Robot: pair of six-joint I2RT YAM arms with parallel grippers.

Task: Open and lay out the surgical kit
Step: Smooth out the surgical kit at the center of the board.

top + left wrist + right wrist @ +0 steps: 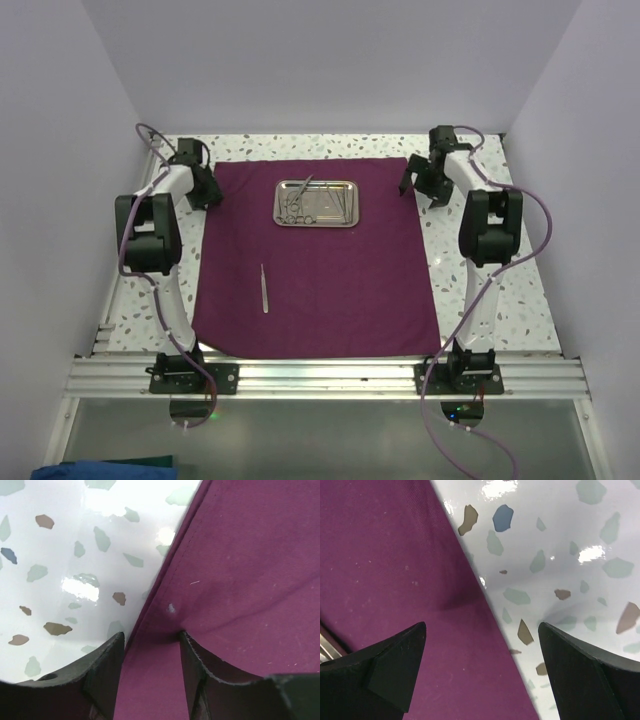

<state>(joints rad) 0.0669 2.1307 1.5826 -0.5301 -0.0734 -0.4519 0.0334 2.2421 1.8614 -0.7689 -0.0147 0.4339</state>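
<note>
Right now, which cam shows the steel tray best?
Top external: the whole steel tray lies on the cloth, instruments inside. Right wrist catches only a shiny sliver, maybe its rim; left wrist shows none.

The left end effector (pixel 151 645), fingers (pixel 105 675) apart, straddles the edge of the maroon cloth (pixel 250 570); speckled bench (pixel 65 555) lies left of it.

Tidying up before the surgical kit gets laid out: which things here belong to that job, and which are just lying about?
Job:
maroon cloth
steel tray
instruments in the tray
tweezers on the cloth

Lying about:
blue fabric, bottom-left corner of the overhead view
</note>
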